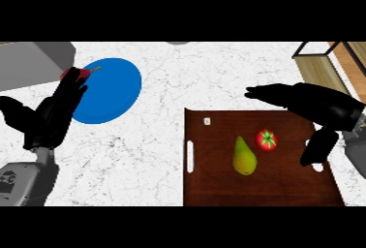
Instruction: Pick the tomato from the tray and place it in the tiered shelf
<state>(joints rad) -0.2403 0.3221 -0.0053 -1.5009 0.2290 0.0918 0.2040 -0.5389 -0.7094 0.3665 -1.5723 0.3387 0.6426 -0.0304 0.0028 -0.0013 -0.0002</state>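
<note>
Worktop (164, 72): white marble pattern with grey veining. Directly on it, placed relative to the brown tray (214, 193): 1 blue plate (114, 92), up and to the left of the tray, apart from it; 1 wooden tiered shelf (323, 63), beyond the tray's far right corner; 1 grey block (36, 60), far left, past the plate.

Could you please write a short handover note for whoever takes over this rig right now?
Right hand: open, hovering over the dark tray's far right part, holding nothing.
Left hand: open, resting at the view's left, beside the blue plate.
Tomato: still on the tray, right of the pear, not touching it.
Tiered shelf: at the top right corner.
Done: nothing yet.
Left: grasp the tomato, lift it, place it in the shelf.
</note>
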